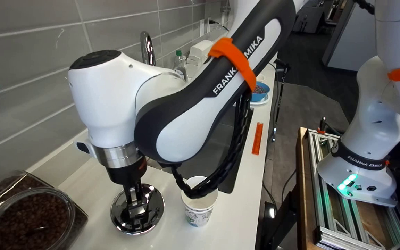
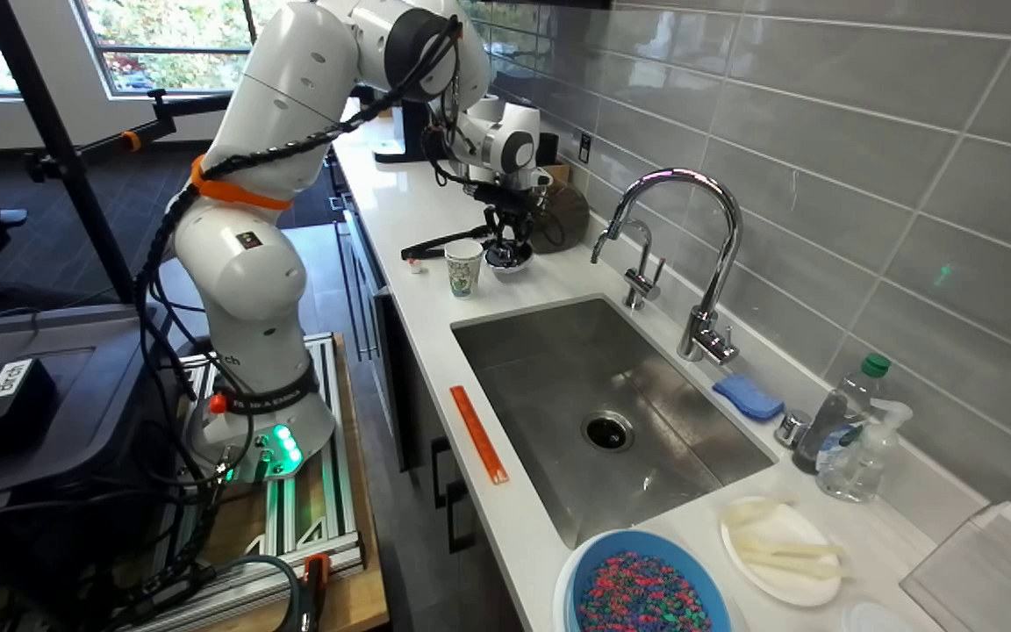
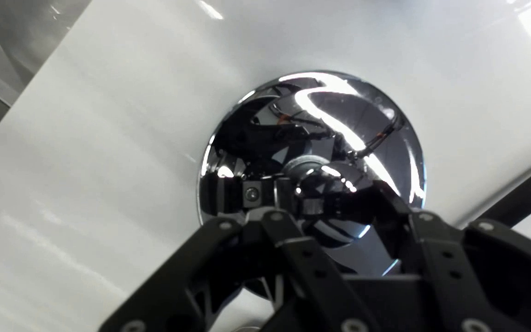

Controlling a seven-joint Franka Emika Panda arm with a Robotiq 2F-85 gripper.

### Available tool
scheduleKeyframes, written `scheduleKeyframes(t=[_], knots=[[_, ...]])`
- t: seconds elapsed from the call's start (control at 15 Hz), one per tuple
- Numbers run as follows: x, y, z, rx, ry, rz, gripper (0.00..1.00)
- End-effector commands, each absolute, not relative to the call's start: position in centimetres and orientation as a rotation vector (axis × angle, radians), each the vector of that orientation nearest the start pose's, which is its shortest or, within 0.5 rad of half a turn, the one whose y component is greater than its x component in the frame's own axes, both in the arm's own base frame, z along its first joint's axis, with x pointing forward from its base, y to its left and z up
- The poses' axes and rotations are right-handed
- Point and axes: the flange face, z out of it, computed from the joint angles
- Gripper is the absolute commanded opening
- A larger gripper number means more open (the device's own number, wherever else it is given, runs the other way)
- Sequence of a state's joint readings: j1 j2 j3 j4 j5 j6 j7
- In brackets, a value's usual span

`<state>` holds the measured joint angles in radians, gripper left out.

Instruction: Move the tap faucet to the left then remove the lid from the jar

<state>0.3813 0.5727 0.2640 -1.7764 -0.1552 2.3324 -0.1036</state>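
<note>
- Arm: closest to the lens in an exterior view, stretched over the counter, wrist pointing down.
- Sink: steel basin set in the counter, drain in view.
- Tap faucet: tall chrome gooseneck, upright, on the sink's wall side. Spout end shows close by the shorter tap; can't read the true gap.
- Jar: clear-sided, on the counter at the wall side, mouth uncovered, brown beans visible inside.
- Bowl: blue, at the opposite end of the sink from the jar, holding small coloured bits.
- Gripper: aimed down, jaws partway together, clamped on the knob of the lid.
- Lid: shiny dome, off the jar and near it, directly under the gripper. Can't tell if it touches the counter.
- Paper cup: white, printed, upright, near the lid but apart, towards the counter's front edge.
- Sponge: blue, on the counter near the faucet base.
</note>
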Motion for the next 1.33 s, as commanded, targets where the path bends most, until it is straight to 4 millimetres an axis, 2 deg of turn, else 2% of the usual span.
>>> scheduleKeyframes(t=[0.0,0.53,1.07,1.27], knots=[[54.4,39.0,23.7,-2.842,-1.264,0.052,0.21],[55.0,39.4,21.6,-2.835,-1.271,0.073,0.21],[55.3,39.7,20.9,-2.833,-1.265,0.085,0.22],[55.4,39.8,21.0,-2.832,-1.264,0.081,0.6]])
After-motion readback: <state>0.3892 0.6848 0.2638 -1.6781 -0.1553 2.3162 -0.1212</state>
